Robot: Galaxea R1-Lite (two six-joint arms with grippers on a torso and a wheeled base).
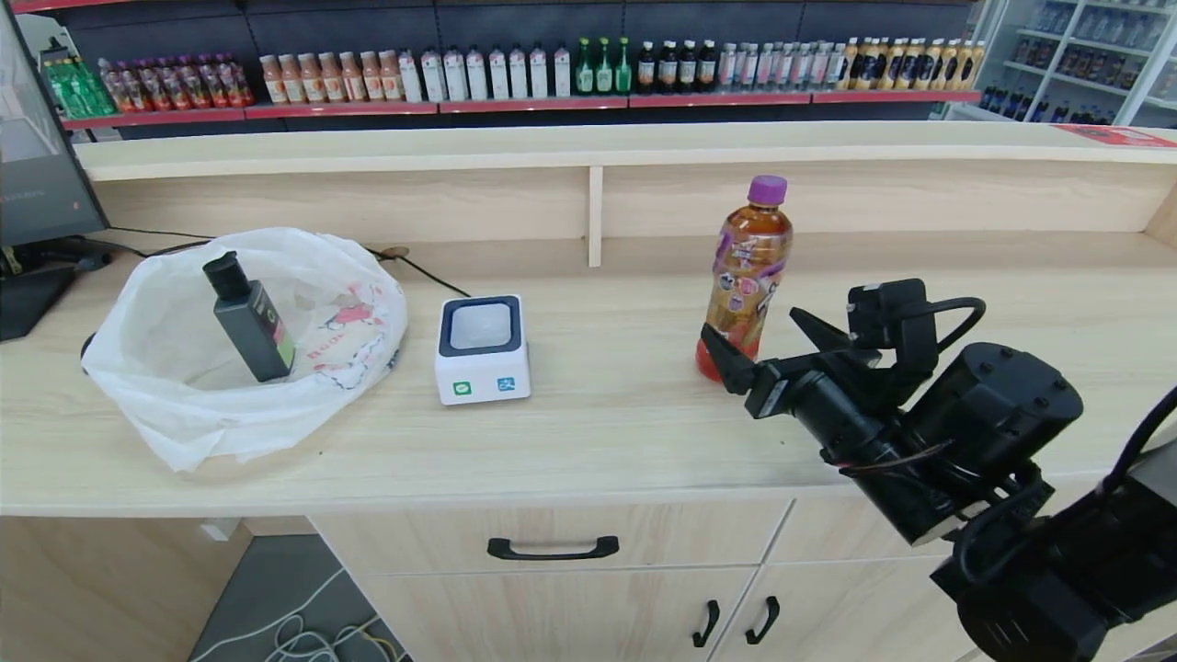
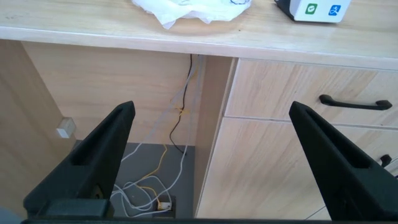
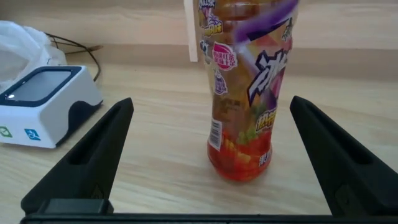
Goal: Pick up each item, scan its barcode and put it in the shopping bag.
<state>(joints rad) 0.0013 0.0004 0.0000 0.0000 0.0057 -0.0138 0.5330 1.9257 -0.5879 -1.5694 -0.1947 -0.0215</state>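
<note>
In front of the worktop (image 1: 625,423) edge at left, left pincer (image 2: 211,155) spread wide, empty. On top: shopping bag (image 1: 175,405) holding a tilted dark bottle (image 1: 250,322); scanner (image 1: 483,349) beside it; drink bottle (image 1: 747,276) upright; right pincer (image 1: 756,333) wide apart at its base, not clamped.

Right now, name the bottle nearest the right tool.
The purple-capped tea bottle, upright before the right tool; the dark bottle sits in the bag.
</note>
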